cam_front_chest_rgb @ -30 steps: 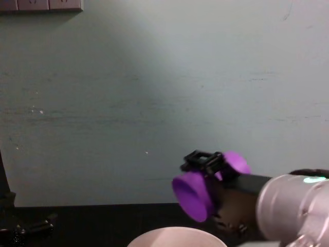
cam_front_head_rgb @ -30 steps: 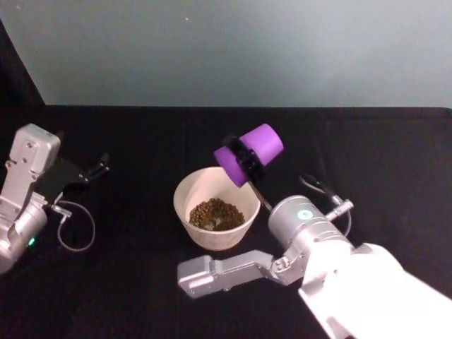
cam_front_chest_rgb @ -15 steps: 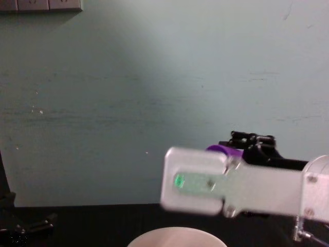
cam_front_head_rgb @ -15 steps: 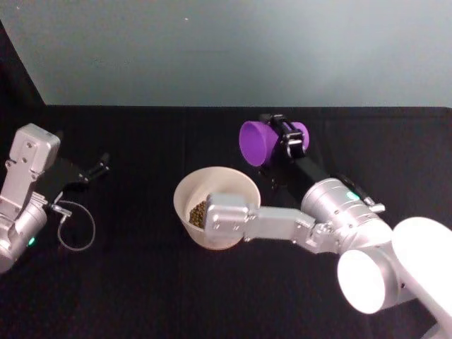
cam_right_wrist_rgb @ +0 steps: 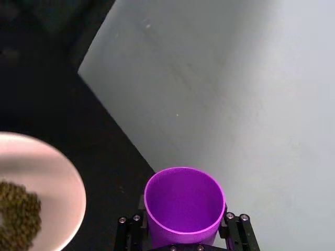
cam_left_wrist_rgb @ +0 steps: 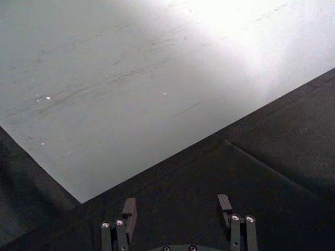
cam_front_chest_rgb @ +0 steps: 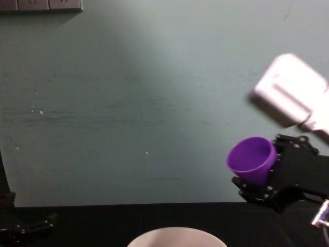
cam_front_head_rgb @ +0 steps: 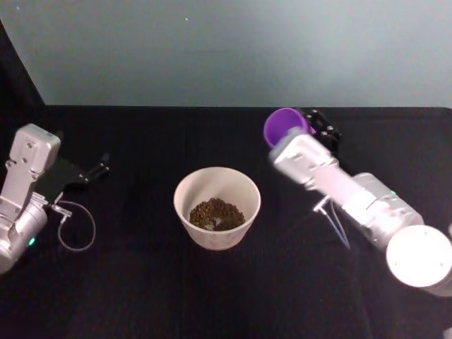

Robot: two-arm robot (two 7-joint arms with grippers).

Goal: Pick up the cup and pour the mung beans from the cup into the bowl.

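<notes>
The purple cup (cam_front_head_rgb: 284, 126) hangs above the table, behind and to the right of the bowl (cam_front_head_rgb: 185, 185). My right gripper (cam_front_head_rgb: 311, 126) is shut on it. The cup (cam_front_chest_rgb: 252, 160) leans in the chest view, mouth up and to the left. Its inside (cam_right_wrist_rgb: 183, 198) looks empty in the right wrist view, with black fingers (cam_right_wrist_rgb: 235, 227) on either side. A heap of mung beans (cam_front_head_rgb: 217, 214) lies in the white bowl, whose rim (cam_front_chest_rgb: 175, 234) also shows in the chest view. My left gripper (cam_left_wrist_rgb: 177, 209) is parked at the table's left, open, holding nothing.
A black cloth covers the table (cam_front_head_rgb: 141, 282), and a pale wall (cam_front_head_rgb: 226, 49) stands behind it. My left arm (cam_front_head_rgb: 28, 183) rests at the left edge with a looped cable (cam_front_head_rgb: 74, 229) beside it. My right arm (cam_front_head_rgb: 367, 205) reaches across the right side.
My right arm has carried the cup from over the bowl back and to the right. The cup has turned from tipped over toward upright. The left arm has not moved.
</notes>
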